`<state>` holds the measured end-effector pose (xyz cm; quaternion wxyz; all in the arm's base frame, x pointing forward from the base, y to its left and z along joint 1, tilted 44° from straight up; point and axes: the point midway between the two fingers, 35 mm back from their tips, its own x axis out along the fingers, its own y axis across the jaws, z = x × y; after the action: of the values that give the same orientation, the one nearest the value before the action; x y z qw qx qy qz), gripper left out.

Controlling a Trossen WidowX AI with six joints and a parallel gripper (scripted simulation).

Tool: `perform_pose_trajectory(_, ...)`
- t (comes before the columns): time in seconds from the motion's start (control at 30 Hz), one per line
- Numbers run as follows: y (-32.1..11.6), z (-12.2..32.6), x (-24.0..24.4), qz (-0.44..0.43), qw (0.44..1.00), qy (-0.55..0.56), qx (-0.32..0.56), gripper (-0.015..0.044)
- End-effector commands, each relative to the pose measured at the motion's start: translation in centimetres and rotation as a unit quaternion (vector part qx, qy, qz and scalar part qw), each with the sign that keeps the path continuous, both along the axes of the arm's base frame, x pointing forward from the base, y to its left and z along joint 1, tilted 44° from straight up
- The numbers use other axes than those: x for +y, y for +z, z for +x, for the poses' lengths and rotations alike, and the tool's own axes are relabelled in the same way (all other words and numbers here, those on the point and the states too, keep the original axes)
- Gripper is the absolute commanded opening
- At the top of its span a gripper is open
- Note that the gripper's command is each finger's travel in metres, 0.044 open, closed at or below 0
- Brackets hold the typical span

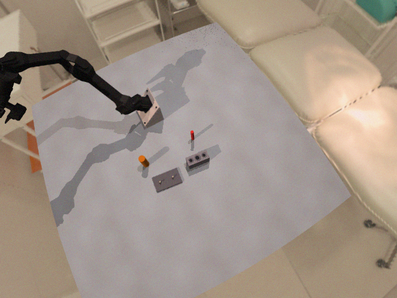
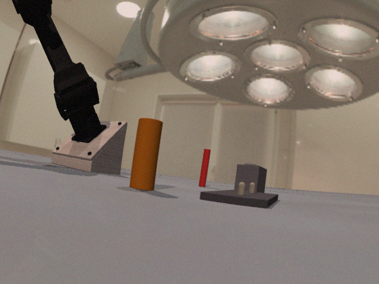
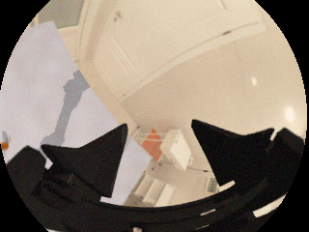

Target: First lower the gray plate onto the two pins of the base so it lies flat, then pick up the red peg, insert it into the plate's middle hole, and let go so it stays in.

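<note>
The gray plate (image 1: 193,164) (image 2: 246,176) is a thick dark gray block with three holes in a row on top. It stands beside the base, apart from it. The base (image 1: 166,184) (image 2: 231,197) is a flat dark slab with two short pale pins, both bare. The red peg (image 1: 192,136) (image 2: 204,168) stands upright on the table, apart from the plate. My gripper (image 3: 160,125) is open and empty, its two black fingers wide apart in the wrist view. It is at the left edge in the top view, high and far from the parts, and outside the exterior view.
An orange cylinder (image 1: 144,161) (image 2: 145,154) stands upright near the base, on the arm's side. The arm rises from a slanted mounting block (image 1: 155,120) (image 2: 108,152) and reaches left in the top view. The table's edge (image 1: 38,144) lies beneath that reach.
</note>
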<state>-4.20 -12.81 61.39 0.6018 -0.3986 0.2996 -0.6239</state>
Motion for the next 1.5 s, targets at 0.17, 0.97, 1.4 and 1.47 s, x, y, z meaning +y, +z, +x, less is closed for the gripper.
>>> perform_pose_trajectory(0.17, -0.8, 5.8, -1.8, 0.022, 0.998, 0.049, 0.044, 0.044)
perform_pose_trajectory(0.97, -21.6, 39.5, 4.0, 0.179, 0.856, 0.31, 0.373, 0.044)
perform_pose_trajectory(1.4, -40.2, 45.4, 16.7, 0.227, 0.69, 0.359, 0.586, 0.044)
perform_pose_trajectory(1.47, -43.2, 45.0, 18.6, 0.23, 0.662, 0.356, 0.617, 0.044)
